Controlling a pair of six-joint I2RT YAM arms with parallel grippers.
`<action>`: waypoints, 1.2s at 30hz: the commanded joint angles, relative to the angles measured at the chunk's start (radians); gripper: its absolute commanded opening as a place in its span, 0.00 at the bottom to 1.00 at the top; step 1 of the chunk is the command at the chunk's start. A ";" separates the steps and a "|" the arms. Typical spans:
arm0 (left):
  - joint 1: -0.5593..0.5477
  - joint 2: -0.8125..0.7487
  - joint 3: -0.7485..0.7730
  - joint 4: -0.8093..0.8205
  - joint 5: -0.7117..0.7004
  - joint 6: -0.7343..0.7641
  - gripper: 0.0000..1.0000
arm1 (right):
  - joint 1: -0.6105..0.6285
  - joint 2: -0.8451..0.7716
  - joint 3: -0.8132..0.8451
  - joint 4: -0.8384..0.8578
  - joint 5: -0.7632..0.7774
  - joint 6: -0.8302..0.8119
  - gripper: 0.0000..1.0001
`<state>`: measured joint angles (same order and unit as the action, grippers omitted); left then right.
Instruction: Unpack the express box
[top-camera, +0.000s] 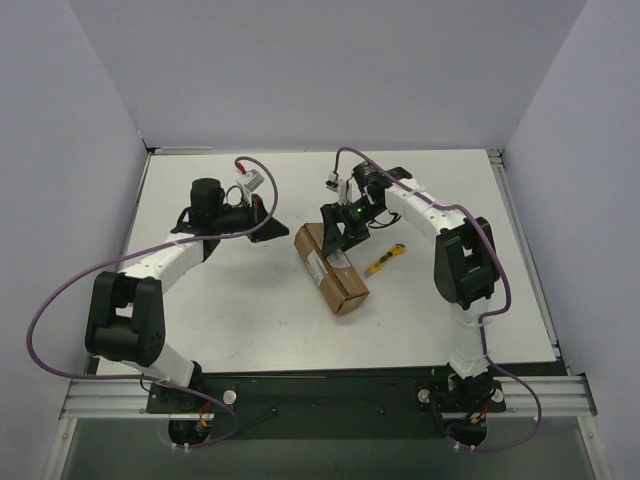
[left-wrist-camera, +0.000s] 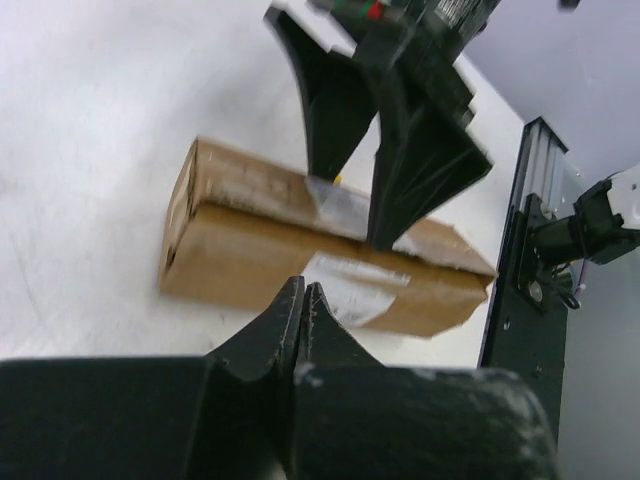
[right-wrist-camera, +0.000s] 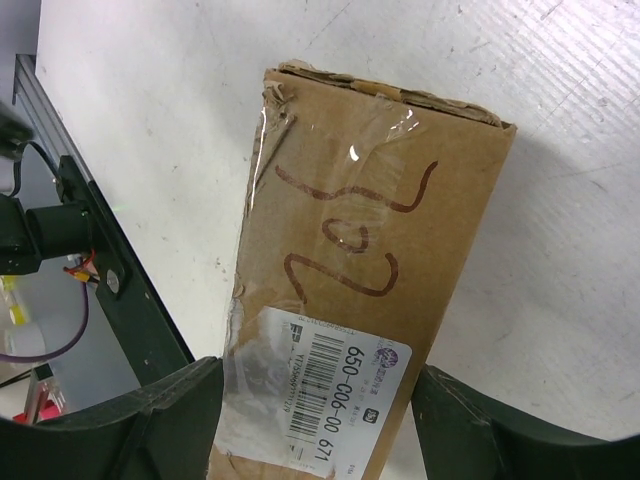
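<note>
The express box (top-camera: 335, 275) is a brown carton lying flat at mid-table, closed with clear tape over its seam. Its white barcode label and a brown scrawl show in the right wrist view (right-wrist-camera: 370, 220). My right gripper (top-camera: 340, 238) comes down over the box's far end. Its fingers (right-wrist-camera: 170, 420) stand one on each long side, against the cardboard. In the left wrist view (left-wrist-camera: 352, 212) its tips sit at the box's (left-wrist-camera: 250, 250) top edges. My left gripper (top-camera: 265, 222) is shut and empty, just left of the box, pointing at its side (left-wrist-camera: 305, 290).
A yellow-black utility knife (top-camera: 385, 261) lies on the table just right of the box. The black mounting rail (top-camera: 320, 395) runs along the near edge. White walls close in the left, back and right sides.
</note>
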<state>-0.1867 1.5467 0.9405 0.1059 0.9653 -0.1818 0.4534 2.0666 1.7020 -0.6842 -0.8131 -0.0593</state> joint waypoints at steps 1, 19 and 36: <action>-0.045 0.105 0.063 0.216 0.069 -0.162 0.00 | 0.007 -0.014 0.024 -0.006 -0.054 0.016 0.60; -0.145 0.254 0.107 0.265 0.050 -0.159 0.00 | -0.021 -0.017 -0.007 0.054 -0.127 0.131 0.56; -0.126 0.294 0.146 -0.103 -0.013 0.122 0.00 | -0.124 -0.010 -0.070 0.152 -0.259 0.271 0.54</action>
<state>-0.3290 1.8462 1.0443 0.1589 0.9607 -0.1844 0.3439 2.0708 1.6321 -0.5484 -0.9779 0.1741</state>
